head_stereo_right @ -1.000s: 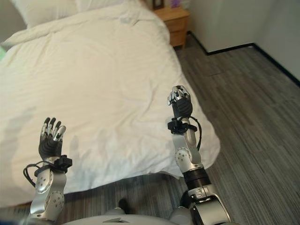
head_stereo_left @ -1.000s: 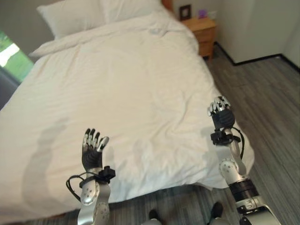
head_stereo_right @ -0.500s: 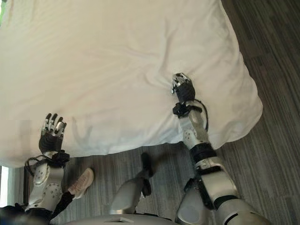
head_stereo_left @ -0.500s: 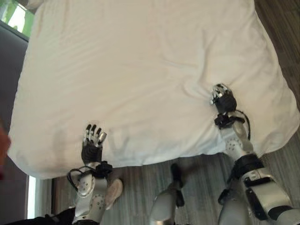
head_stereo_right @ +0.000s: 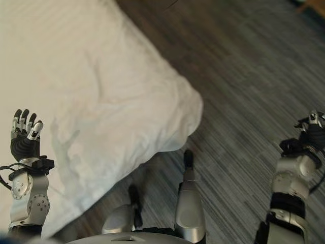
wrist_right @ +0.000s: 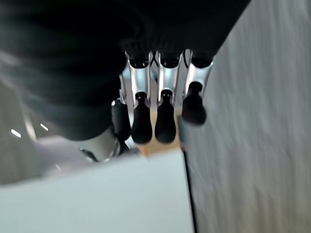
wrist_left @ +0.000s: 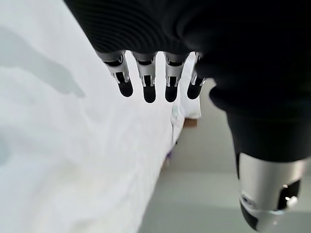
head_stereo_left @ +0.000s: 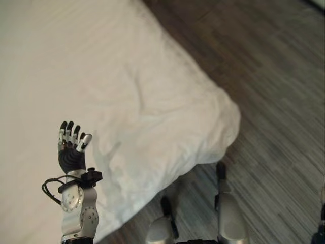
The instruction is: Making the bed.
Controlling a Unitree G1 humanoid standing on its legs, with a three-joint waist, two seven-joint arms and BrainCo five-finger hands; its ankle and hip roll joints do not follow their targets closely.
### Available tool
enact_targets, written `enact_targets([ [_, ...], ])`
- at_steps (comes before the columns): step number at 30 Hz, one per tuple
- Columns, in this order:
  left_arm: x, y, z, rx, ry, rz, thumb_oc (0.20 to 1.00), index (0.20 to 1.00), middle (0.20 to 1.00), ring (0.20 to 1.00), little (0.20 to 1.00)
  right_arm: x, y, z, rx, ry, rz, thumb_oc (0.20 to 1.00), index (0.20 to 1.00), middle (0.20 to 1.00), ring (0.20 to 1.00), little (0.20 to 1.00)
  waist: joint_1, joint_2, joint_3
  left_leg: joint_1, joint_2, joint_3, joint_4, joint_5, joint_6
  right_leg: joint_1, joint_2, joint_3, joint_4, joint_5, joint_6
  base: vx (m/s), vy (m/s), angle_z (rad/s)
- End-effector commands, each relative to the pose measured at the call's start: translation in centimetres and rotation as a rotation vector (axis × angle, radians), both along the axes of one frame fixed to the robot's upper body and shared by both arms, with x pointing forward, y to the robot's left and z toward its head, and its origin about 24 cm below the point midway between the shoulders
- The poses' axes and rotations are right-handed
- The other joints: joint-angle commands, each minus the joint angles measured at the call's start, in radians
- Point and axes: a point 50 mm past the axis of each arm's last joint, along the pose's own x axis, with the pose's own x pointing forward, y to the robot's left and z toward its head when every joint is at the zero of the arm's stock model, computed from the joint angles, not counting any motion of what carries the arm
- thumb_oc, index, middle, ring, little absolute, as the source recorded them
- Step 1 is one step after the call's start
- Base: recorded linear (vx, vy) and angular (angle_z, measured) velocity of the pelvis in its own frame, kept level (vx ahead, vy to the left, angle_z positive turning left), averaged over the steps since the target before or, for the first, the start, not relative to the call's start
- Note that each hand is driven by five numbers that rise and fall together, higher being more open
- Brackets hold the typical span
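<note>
A white duvet [head_stereo_left: 101, 76] covers the bed, rumpled with creases near its foot corner [head_stereo_left: 218, 122], which hangs toward the floor. My left hand [head_stereo_left: 71, 157] is raised above the duvet's near edge, palm inward, fingers straight and apart, holding nothing. Its fingers [wrist_left: 146, 82] show over the white cover in the left wrist view. My right hand [head_stereo_right: 311, 127] hangs over the wooden floor far to the right of the bed, clear of the duvet. Its fingers [wrist_right: 163, 116] are loosely relaxed with nothing in them.
Dark grey plank floor [head_stereo_left: 274, 76] runs along the bed's right side and foot. Far along the bed in the left wrist view, a wooden nightstand [wrist_left: 190, 123] stands by a pale wall [wrist_left: 204, 194].
The camera has swung right, from the bed's foot to its corner and the floor. My right hand has come off the duvet and now hangs over the floor. The left hand stays raised and open.
</note>
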Motion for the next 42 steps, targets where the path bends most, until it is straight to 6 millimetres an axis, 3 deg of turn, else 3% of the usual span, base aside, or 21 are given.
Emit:
enact_targets([
  [1,-0.9,-1.8,4.3,0.272,-0.139,-0.049,1.000,1.000,1.000,1.000,1.000,-0.9,3.9,-2.7,-0.295,0.317,0.159,1.000,1.000,1.000,1.000,1.000,-0.046,-0.028,-0.163,0.007,-0.044,0.017,-0.009,-0.013,0.026,0.016,-0.037,-0.110,0.000,-0.050,0.097,-0.13,0.151,-0.53],
  [5,0.1,-3.7,6.0,0.337,-0.199,-0.119,1.000,1.000,1.000,1.000,1.000,-0.6,6.7,-4.1,-0.378,0.408,0.269,1.000,1.000,1.000,1.000,1.000,-0.074,-0.052,-0.176,0.041,-0.060,0.040,-0.033,-0.017,0.037,0.024,-0.041,-0.102,0.020,-0.024,0.130,-0.14,0.041,-0.65],
  [8,1.3,-6.1,7.4,0.394,-0.252,-0.199,1.000,1.000,1.000,1.000,1.000,-0.4,9.5,-5.6,-0.453,0.483,0.385,1.000,1.000,1.000,1.000,1.000,-0.080,-0.055,-0.176,0.059,-0.044,0.103,-0.033,0.000,0.045,0.013,-0.079,-0.205,0.102,-0.051,0.126,-0.30,-0.057,-0.77],
  [9,2.1,-7.4,6.8,0.375,-0.228,-0.248,1.000,1.000,1.000,1.000,1.000,0.2,11.0,-6.0,-0.469,0.486,0.438,1.000,1.000,1.000,1.000,1.000,-0.074,-0.051,-0.192,0.056,-0.023,0.157,-0.033,0.019,0.047,0.052,-0.130,-0.303,0.137,-0.090,0.084,-0.26,-0.146,-1.06],
  [10,2.3,-8.0,6.8,0.373,-0.229,-0.266,1.000,1.000,1.000,1.000,1.000,0.3,11.6,-6.3,-0.481,0.496,0.458,1.000,1.000,1.000,1.000,1.000,-0.076,-0.051,-0.202,0.052,-0.014,0.170,-0.031,0.025,0.048,0.071,-0.142,-0.310,0.153,-0.100,0.075,-0.27,-0.200,-1.09],
  [13,1.8,-8.7,6.2,0.391,-0.212,-0.286,1.000,1.000,1.000,1.000,1.000,0.4,12.6,-6.6,-0.512,0.509,0.491,1.000,1.000,1.000,1.000,1.000,-0.060,-0.046,-0.227,0.054,0.010,0.228,-0.025,0.037,0.044,0.126,-0.186,-0.305,0.186,-0.104,0.076,-0.08,-0.187,-0.51],
  [16,0.6,-7.6,3.8,0.315,-0.109,-0.255,1.000,1.000,1.000,1.000,1.000,1.1,14.2,-5.6,-0.517,0.434,0.538,1.000,1.000,1.000,1.000,1.000,-0.007,-0.037,-0.256,0.074,0.042,0.317,-0.017,0.050,0.022,0.156,-0.233,-0.443,0.127,-0.091,0.081,0.10,-0.279,-1.41],
  [19,0.0,-6.4,-0.2,0.269,0.078,-0.233,1.000,1.000,1.000,1.000,1.000,0.9,15.2,-5.3,-0.468,0.379,0.578,1.000,1.000,1.000,1.000,1.000,0.004,-0.027,-0.256,0.108,0.099,0.371,-0.002,0.065,-0.015,0.149,-0.193,-0.456,0.099,-0.119,0.075,0.18,-0.292,-2.09],
  [21,-0.3,-6.1,-1.1,0.263,0.112,-0.218,1.000,1.000,1.000,1.000,1.000,0.5,15.3,-5.4,-0.457,0.379,0.592,1.000,1.000,1.000,1.000,1.000,0.006,-0.018,-0.254,0.106,0.133,0.376,0.026,0.083,-0.030,0.146,-0.166,-0.444,0.098,-0.134,0.063,0.24,-0.313,-0.77],
  [22,-1.0,-5.9,-3.6,0.186,0.209,-0.207,1.000,1.000,1.000,1.000,1.000,0.4,15.4,-5.3,-0.455,0.367,0.602,1.000,1.000,1.000,1.000,1.000,0.010,0.005,-0.236,0.087,0.227,0.372,0.190,0.192,-0.050,0.165,-0.097,-0.442,0.089,-0.177,0.015,0.29,-0.343,-0.21],
  [24,-1.8,-6.0,-5.0,0.112,0.261,-0.212,1.000,1.000,1.000,1.000,1.000,0.5,15.5,-5.0,-0.463,0.354,0.613,1.000,1.000,1.000,1.000,1.000,0.056,-0.007,-0.195,-0.040,0.272,0.251,0.460,0.287,-0.016,0.220,-0.029,-0.425,0.052,-0.215,-0.045,0.32,-0.468,-1.11],
  [25,-2.0,-6.1,-5.3,0.053,0.262,-0.214,1.000,1.000,1.000,1.000,1.000,0.8,15.6,-4.7,-0.490,0.350,0.625,1.000,1.000,1.000,1.000,1.000,0.088,-0.024,-0.175,-0.090,0.246,0.194,0.554,0.286,0.007,0.243,-0.020,-0.411,0.031,-0.230,-0.063,0.27,-0.398,-1.21],
  [26,-2.4,-6.3,-5.8,0.032,0.279,-0.233,1.000,1.000,1.000,1.000,1.000,0.9,15.4,-4.5,-0.503,0.351,0.621,1.000,1.000,1.000,1.000,1.000,0.126,-0.053,-0.158,-0.196,0.152,0.126,0.673,0.223,0.024,0.277,-0.025,-0.384,0.008,-0.242,-0.072,0.16,-0.214,-0.72],
  [27,-2.3,-6.3,-5.8,0.033,0.278,-0.234,1.000,1.000,1.000,1.000,1.000,0.9,15.4,-4.5,-0.501,0.351,0.620,1.000,1.000,1.000,1.000,1.000,0.123,-0.056,-0.161,-0.212,0.149,0.122,0.686,0.219,0.031,0.271,-0.030,-0.388,0.007,-0.239,-0.071,0.26,-0.143,-1.36],
  [28,-2.8,-6.5,-5.9,0.020,0.277,-0.244,1.000,1.000,1.000,1.000,1.000,1.4,15.7,-4.0,-0.528,0.338,0.631,1.000,1.000,1.000,1.000,1.000,0.175,-0.069,-0.143,-0.360,0.049,0.091,0.726,0.147,0.037,0.317,-0.024,-0.340,-0.006,-0.261,-0.057,0.32,-0.034,-0.94],
  [30,-3.1,-6.4,-5.8,0.044,0.284,-0.248,1.000,1.000,1.000,1.000,1.000,1.5,15.9,-3.9,-0.539,0.336,0.638,1.000,1.000,1.000,1.000,1.000,0.203,-0.071,-0.139,-0.402,0.046,0.118,0.677,0.143,0.036,0.340,-0.018,-0.321,-0.013,-0.280,-0.048,0.39,0.000,-0.62],
  [32,-3.2,-6.4,-5.7,0.054,0.279,-0.256,1.000,1.000,1.000,1.000,1.000,1.7,16.1,-3.8,-0.545,0.327,0.637,1.000,1.000,1.000,1.000,1.000,0.259,-0.053,-0.148,-0.490,0.062,0.236,0.426,0.177,0.050,0.419,0.012,-0.312,-0.024,-0.334,-0.030,0.59,0.142,-0.76],
  [35,-3.0,-6.6,-5.5,0.062,0.276,-0.249,1.000,1.000,1.000,1.000,1.000,2.1,16.3,-3.9,-0.561,0.334,0.630,1.000,1.000,1.000,1.000,1.000,0.338,-0.048,-0.169,-0.546,0.054,0.276,0.068,0.272,0.049,0.536,0.020,-0.282,-0.014,-0.420,0.013,0.77,0.213,-0.45],
  [38,-3.0,-6.4,-5.6,0.056,0.283,-0.234,1.000,1.000,1.000,1.000,1.000,2.2,16.7,-4.0,-0.564,0.342,0.653,1.000,1.000,1.000,1.000,1.000,0.361,-0.058,-0.201,-0.548,0.079,0.326,0.013,0.312,0.073,0.610,0.001,-0.285,0.005,-0.442,0.051,0.61,0.206,-0.36],
  [41,-3.1,-6.2,-5.9,0.067,0.310,-0.230,1.000,1.000,1.000,1.000,1.000,1.8,17.4,-4.8,-0.555,0.364,0.672,1.000,1.000,1.000,1.000,1.000,0.384,-0.096,-0.227,-0.520,0.056,0.313,0.006,0.380,0.085,0.615,-0.044,-0.276,0.075,-0.400,0.084,0.52,0.181,-0.07],
  [42,-2.7,-6.2,-5.5,0.107,0.309,-0.238,1.000,1.000,1.000,1.000,1.000,1.6,18.2,-5.3,-0.558,0.373,0.698,1.000,1.000,1.000,1.000,1.000,0.391,-0.135,-0.237,-0.472,0.001,0.295,0.011,0.355,0.123,0.569,-0.112,-0.263,0.250,-0.241,0.135,0.65,0.260,-0.21],
])
